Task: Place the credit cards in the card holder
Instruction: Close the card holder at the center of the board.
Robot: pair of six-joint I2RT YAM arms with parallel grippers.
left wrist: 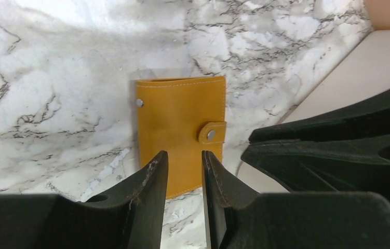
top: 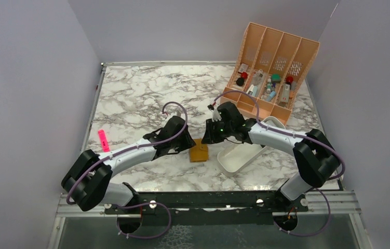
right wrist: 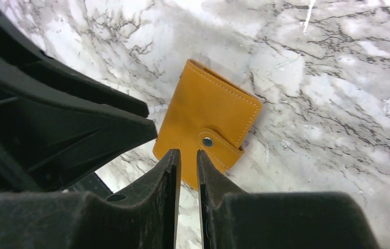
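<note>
The mustard-orange card holder (top: 199, 152) lies folded on the marble table with its strap snapped shut. It also shows in the left wrist view (left wrist: 179, 119) and the right wrist view (right wrist: 203, 119). No credit cards are in view. My left gripper (top: 188, 143) hovers just left of it, its fingertips a narrow gap apart over the near edge (left wrist: 185, 155), empty. My right gripper (top: 207, 138) hovers just behind and to the right of it, its fingertips almost together (right wrist: 187, 153), empty.
A white oblong tray (top: 239, 155) lies right of the wallet, under my right arm. A peach slotted organiser (top: 270, 62) with small items stands at the back right. A pink marker (top: 103, 140) lies at the left.
</note>
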